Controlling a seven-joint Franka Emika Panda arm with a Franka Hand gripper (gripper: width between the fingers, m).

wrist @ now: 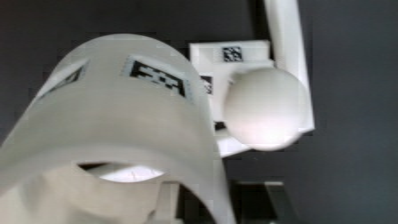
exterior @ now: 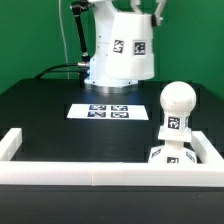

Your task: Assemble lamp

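My gripper [exterior: 137, 14] is shut on the white tapered lamp shade [exterior: 127, 52] and holds it high in the air at the back of the exterior view, tilted. The ball-topped bulb [exterior: 176, 104] stands upright in the flat angular base [exterior: 172, 153] at the front of the exterior view's right, well below and apart from the shade. In the wrist view the shade [wrist: 118, 120] fills the picture between my fingers [wrist: 263, 196]. The bulb's ball [wrist: 267, 106] and the tagged base [wrist: 231, 54] show beyond it.
The marker board [exterior: 104, 110] lies flat mid-table under the shade. The long white border frame [exterior: 70, 173] runs along the front and up both sides, close to the base; it also shows in the wrist view [wrist: 285, 28]. A black cable hangs behind the arm.
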